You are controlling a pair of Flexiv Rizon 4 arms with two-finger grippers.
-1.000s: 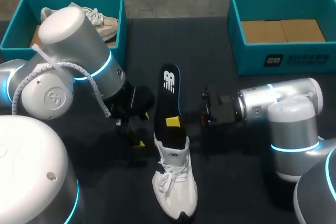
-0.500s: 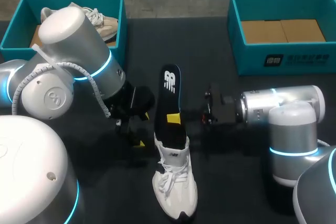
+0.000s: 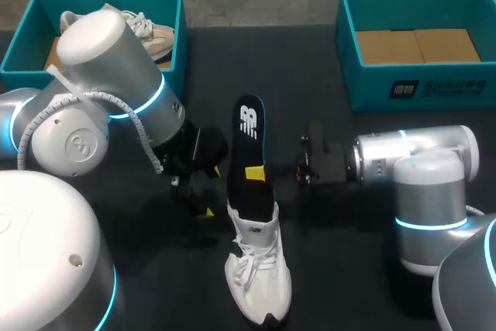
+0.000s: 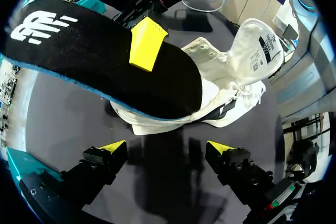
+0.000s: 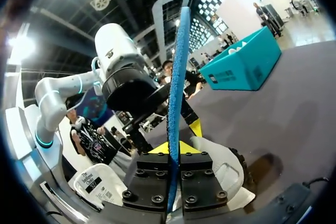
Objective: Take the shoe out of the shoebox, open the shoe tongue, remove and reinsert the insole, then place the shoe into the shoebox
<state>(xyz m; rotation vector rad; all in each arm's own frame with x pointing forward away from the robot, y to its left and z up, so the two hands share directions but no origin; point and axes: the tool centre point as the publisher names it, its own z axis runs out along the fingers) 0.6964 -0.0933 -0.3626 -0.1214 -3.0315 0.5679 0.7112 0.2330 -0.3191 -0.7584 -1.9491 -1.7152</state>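
Note:
A white shoe lies on the dark table with its toe toward the front edge. A black insole with a white logo sticks out of its opening, heel end raised toward the back. My right gripper is shut on the insole's middle, one yellow fingertip on top. In the right wrist view the insole stands edge-on between the right gripper. My left gripper hangs open just left of the shoe, nothing between its fingers, facing the insole. In the head view the left gripper sits beside the shoe's heel.
A teal shoebox at the back left holds a second, beige shoe. Another teal shoebox at the back right has brown cardboard inside. Dark tabletop lies between the two boxes.
The right gripper's fingers have closed tighter on the insole, and the right arm has shifted slightly. The left arm and the shoe have stayed put.

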